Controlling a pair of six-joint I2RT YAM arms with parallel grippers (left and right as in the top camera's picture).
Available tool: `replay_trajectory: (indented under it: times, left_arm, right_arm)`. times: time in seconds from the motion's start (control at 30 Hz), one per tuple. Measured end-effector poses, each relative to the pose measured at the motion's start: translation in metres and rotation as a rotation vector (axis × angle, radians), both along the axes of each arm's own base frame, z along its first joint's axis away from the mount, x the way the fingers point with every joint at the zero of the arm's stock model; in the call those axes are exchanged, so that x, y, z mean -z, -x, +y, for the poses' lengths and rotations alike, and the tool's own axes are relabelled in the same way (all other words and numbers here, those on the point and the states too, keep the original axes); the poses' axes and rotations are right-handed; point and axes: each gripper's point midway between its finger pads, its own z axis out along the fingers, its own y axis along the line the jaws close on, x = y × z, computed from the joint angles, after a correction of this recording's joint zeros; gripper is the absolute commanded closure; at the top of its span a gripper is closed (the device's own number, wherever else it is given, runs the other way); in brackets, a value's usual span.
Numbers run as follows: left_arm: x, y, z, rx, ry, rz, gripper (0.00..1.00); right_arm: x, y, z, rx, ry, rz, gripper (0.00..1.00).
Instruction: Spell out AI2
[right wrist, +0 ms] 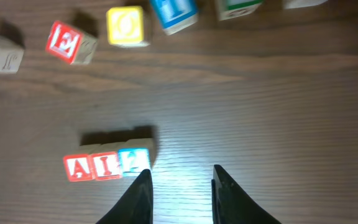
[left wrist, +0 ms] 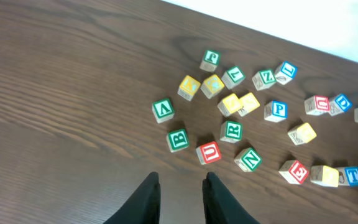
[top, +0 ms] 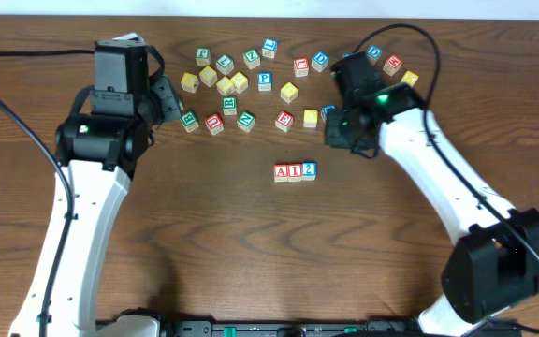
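Seemingly complete, the A-I-2 row [right wrist: 107, 166] lies crosswise just left of the nearer right claw [right wrist: 180, 193], parted, empty; left claw [left wrist: 182, 199] likewise parted.

We read three blocks set in a touching row on the surface [top: 251, 253]: a red A block [top: 282, 172], a red I block [top: 295, 172] and a blue 2 block [top: 309, 169]. In the loose cluster, the left wrist view lets us make out a green V block [left wrist: 163, 109], a green B block [left wrist: 178, 139], a red U block [left wrist: 209, 152], a green R block [left wrist: 231, 130], a green N block [left wrist: 249, 159], a blue P block [left wrist: 277, 110], a green Z block [left wrist: 266, 78] and a red E block [left wrist: 293, 170]. We cannot read the remaining faces.
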Motion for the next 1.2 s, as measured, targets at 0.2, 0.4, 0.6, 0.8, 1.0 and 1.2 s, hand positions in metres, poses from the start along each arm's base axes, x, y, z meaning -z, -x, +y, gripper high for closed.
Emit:
replay_trajectory:
  times: [0.2,0.4,0.6,0.8,1.0,1.2]
  left_arm:
    - [-0.014,0.007,0.012,-0.031,-0.007,-0.035,0.73]
    - [-0.007,0.013,0.013,-0.033,-0.012,0.002,0.73]
    - [0.006,0.011,0.013,-0.033,-0.016,0.048,0.73]
    - [0.017,0.008,0.013,-0.033,-0.02,0.082,0.73]
    - [0.019,0.008,0.013,-0.032,-0.021,0.087,0.73]
    - [0.019,0.009,0.013,-0.033,-0.021,0.089,0.73]
  right_arm:
    - [-0.021,-0.004,-0.025,0.024,-0.002,-0.045,0.77]
    - [0.015,-0.002,-0.005,-0.011,-0.001,0.007,0.8]
    - [0.079,0.011,0.018,-0.06,0.034,0.139,0.81]
    - [0.108,0.014,0.026,-0.079,0.04,0.192,0.81]
    - [0.113,0.014,0.036,-0.097,0.026,0.189,0.8]
    - [0.113,0.015,0.039,-0.105,0.022,0.188,0.8]
